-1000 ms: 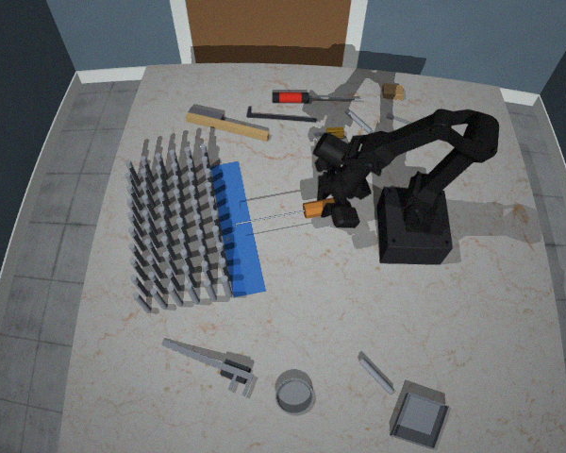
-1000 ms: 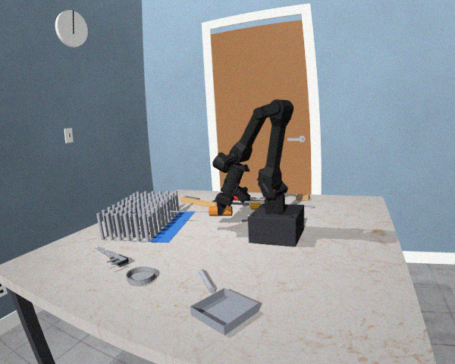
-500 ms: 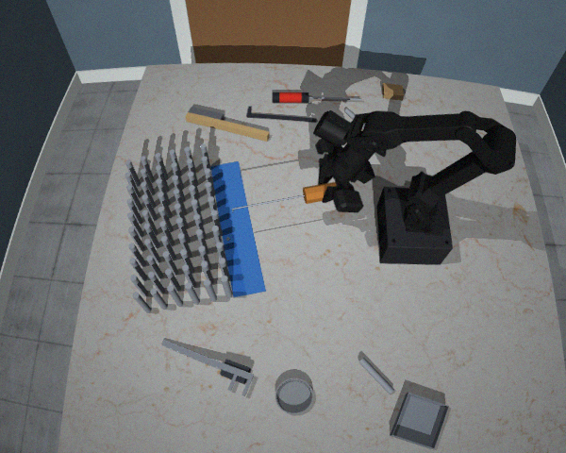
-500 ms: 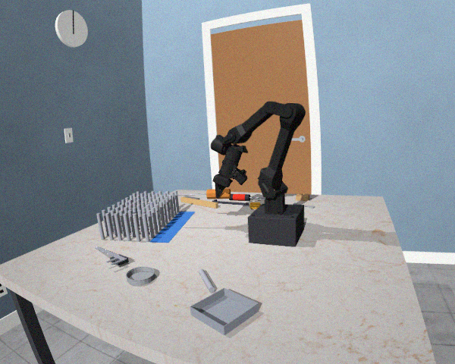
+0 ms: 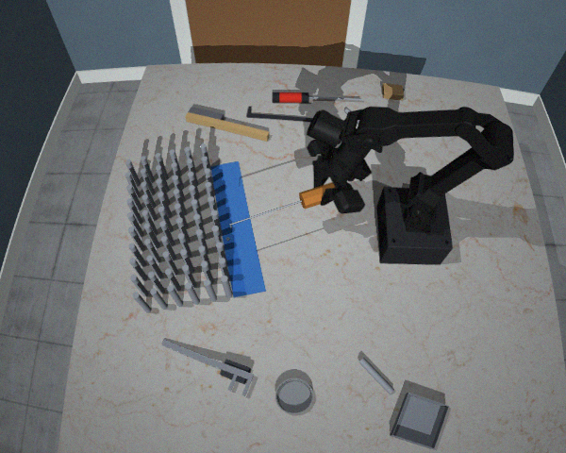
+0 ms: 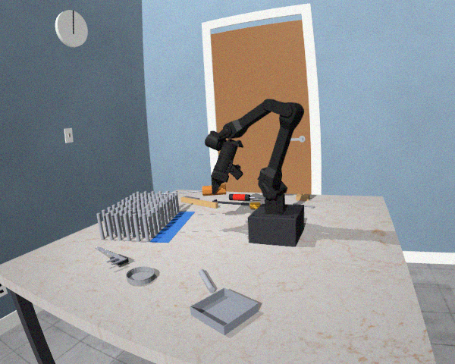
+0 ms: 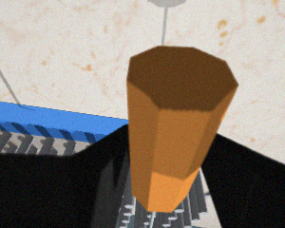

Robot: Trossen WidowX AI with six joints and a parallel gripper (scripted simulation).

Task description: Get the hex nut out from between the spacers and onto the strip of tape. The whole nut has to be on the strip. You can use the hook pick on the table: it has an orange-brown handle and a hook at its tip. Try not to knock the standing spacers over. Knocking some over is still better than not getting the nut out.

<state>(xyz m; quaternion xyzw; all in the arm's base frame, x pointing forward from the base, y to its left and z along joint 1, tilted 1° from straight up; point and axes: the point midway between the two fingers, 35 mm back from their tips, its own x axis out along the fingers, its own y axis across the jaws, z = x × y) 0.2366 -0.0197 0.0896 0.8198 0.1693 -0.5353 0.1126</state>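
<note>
My gripper [image 5: 329, 192] is shut on the orange-brown handle [image 5: 315, 194] of the hook pick and holds it above the table, right of the blue tape strip [image 5: 238, 226]. The thin shaft runs left from the handle, and its tip [image 5: 231, 225] is over the strip's middle. A small dark speck [image 5: 228, 239] lies on the strip just by the tip; I cannot tell if it is the hex nut. The grey spacers [image 5: 175, 224] stand in a dense grid left of the strip. In the wrist view the handle [image 7: 178, 128] fills the middle, with the strip [image 7: 57, 119] behind it.
A wooden-handled brush [image 5: 227, 124], a black L-key [image 5: 274, 115], a red screwdriver [image 5: 291, 96] and a small block [image 5: 392, 90] lie at the back. A caliper [image 5: 215, 362], a ring [image 5: 294, 390], a grey rod [image 5: 375, 373] and a tray [image 5: 418, 413] lie in front. The robot base [image 5: 412, 224] stands right.
</note>
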